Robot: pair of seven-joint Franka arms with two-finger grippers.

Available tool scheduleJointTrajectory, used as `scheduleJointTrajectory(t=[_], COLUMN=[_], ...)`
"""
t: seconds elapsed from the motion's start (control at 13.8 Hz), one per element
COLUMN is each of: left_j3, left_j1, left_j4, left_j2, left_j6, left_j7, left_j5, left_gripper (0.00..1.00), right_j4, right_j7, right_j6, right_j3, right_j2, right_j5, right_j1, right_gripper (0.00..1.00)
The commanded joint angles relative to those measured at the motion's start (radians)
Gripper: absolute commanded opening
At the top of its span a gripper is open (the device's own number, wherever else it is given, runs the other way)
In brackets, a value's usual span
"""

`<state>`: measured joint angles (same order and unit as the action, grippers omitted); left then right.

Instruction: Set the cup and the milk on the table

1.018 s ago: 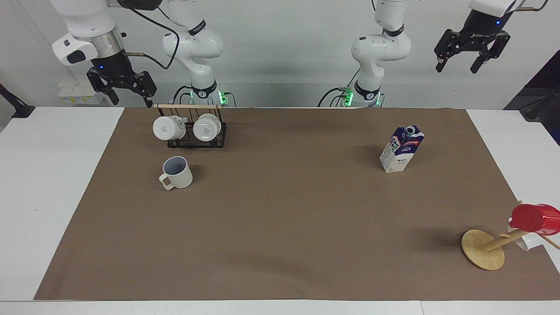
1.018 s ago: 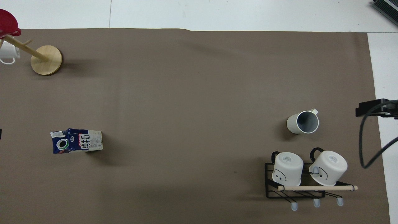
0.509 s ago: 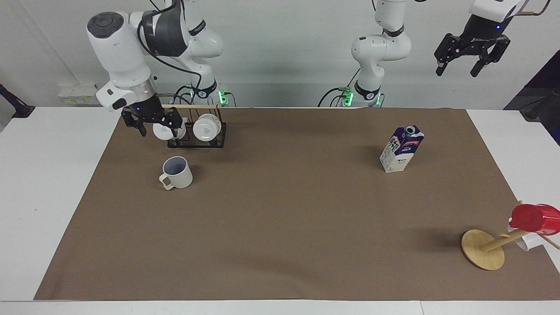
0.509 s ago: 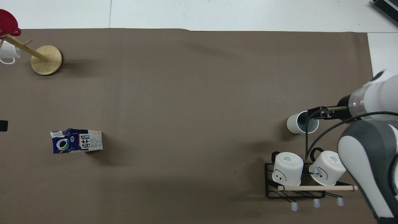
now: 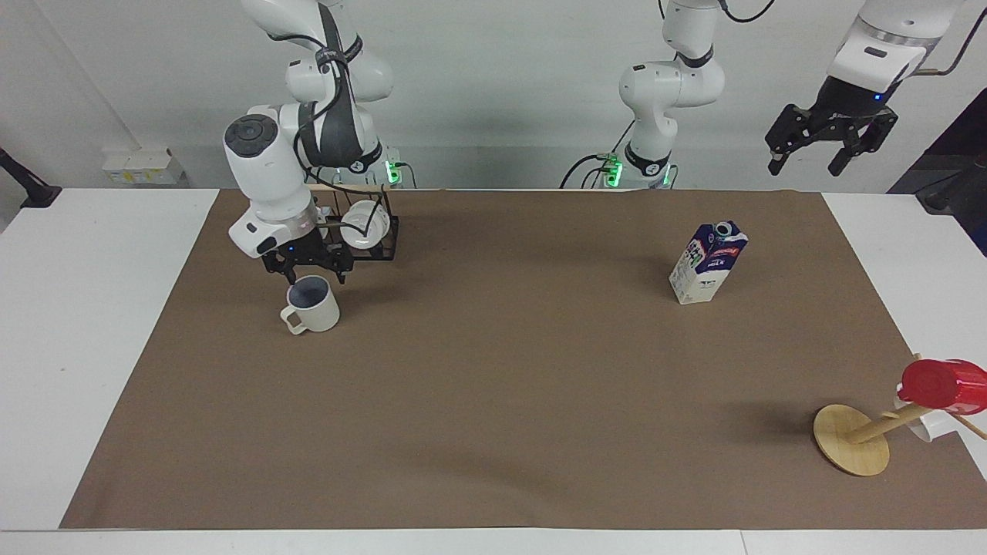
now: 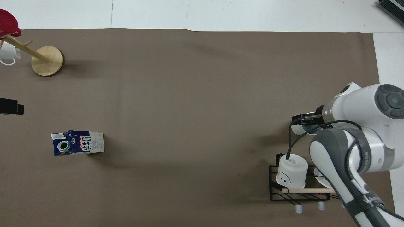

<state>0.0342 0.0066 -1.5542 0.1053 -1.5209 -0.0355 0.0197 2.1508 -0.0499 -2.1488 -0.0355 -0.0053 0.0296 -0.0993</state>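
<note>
The cream-beige cup [image 5: 312, 306] stands upright on the brown sheet [image 5: 501, 385] of the white table [image 5: 92, 308], its handle pointing away from the robots. My right gripper [image 5: 311, 275] is open just above the cup's rim, with a finger on each side of it. In the overhead view the right arm hides most of the cup [image 6: 296, 129]. The milk [image 5: 709, 264] stands upright on the sheet toward the left arm's end and also shows in the overhead view [image 6: 77, 142]. My left gripper [image 5: 829, 145] is open, empty and high in the air at that end.
A black wire rack [image 5: 385, 243] holding two white mugs [image 5: 362, 225] stands just nearer to the robots than the cup. A wooden stand [image 5: 852, 439] with a red cup [image 5: 941, 383] on it stands upright at the left arm's end, farther from the robots than the milk.
My right arm has swung down from above the table's edge to just over the cup. My left gripper has come down a little. The cup and the milk have not moved.
</note>
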Motion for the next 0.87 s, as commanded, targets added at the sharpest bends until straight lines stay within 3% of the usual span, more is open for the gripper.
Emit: scheduleJointTrajectory(t=[0.0, 0.51, 0.8], left_j3=[0.007, 0.007, 0.007], left_j1=[0.013, 0.032, 0.024], left_j4=[-0.066, -0.09, -0.13], left_j2=[0.02, 0.011, -0.007], left_j6=[-0.048, -0.068, -0.099], left_j7=[0.011, 0.011, 0.026], left_j5=[-0.014, -0.012, -0.012], left_gripper=[1.0, 1.0, 1.0], right_j4=[0.056, 0.106, 0.106], right_j7=[0.021, 0.088, 0.079], right_j6=[-0.072, -0.204, -0.201], right_j3=[-0.001, -0.001, -0.001], right_j2=[0.007, 0.065, 0.065], right_j5=[-0.013, -0.013, -0.013], right_j1=[0.001, 0.0, 0.0], right_gripper=[1.0, 0.97, 0.07])
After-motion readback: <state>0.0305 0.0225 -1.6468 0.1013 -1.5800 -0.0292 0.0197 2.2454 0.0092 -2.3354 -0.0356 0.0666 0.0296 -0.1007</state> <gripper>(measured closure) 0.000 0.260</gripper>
